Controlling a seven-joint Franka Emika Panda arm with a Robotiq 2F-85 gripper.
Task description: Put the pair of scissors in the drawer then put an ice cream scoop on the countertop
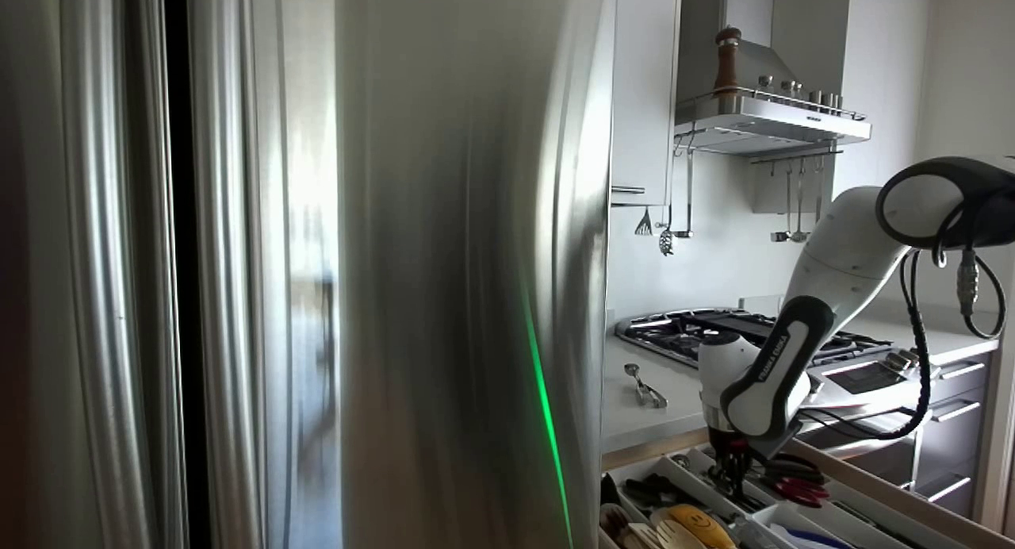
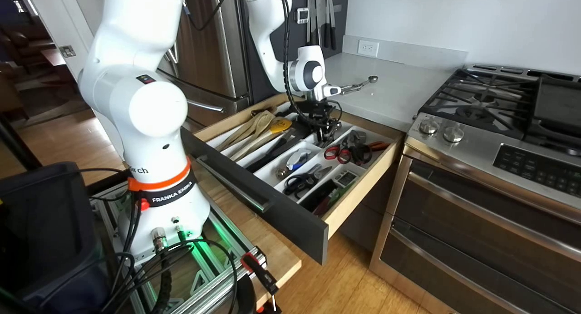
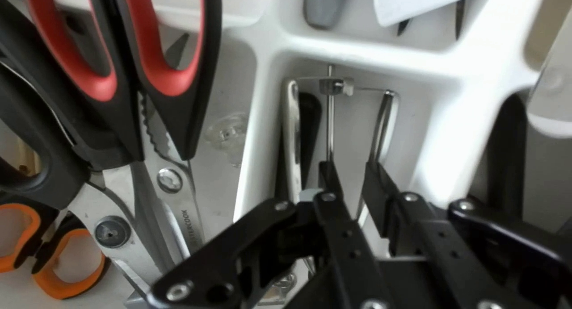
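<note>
The drawer is pulled out, with white compartments of utensils. Scissors with red-and-black handles lie in it; they also show in an exterior view. Black scissors lie in a front compartment. A metal scoop with squeeze handles lies on the countertop; the scoop shows in both exterior views. My gripper points down into a compartment, its fingers apart above a metal squeeze-handled utensil. One handle passes beneath the fingers; the utensil's head is hidden.
White compartment walls stand close on both sides of the fingers. Orange-handled scissors lie beside. A yellow-headed utensil and wooden spoons fill the drawer's fridge side. The gas hob and the fridge flank the counter.
</note>
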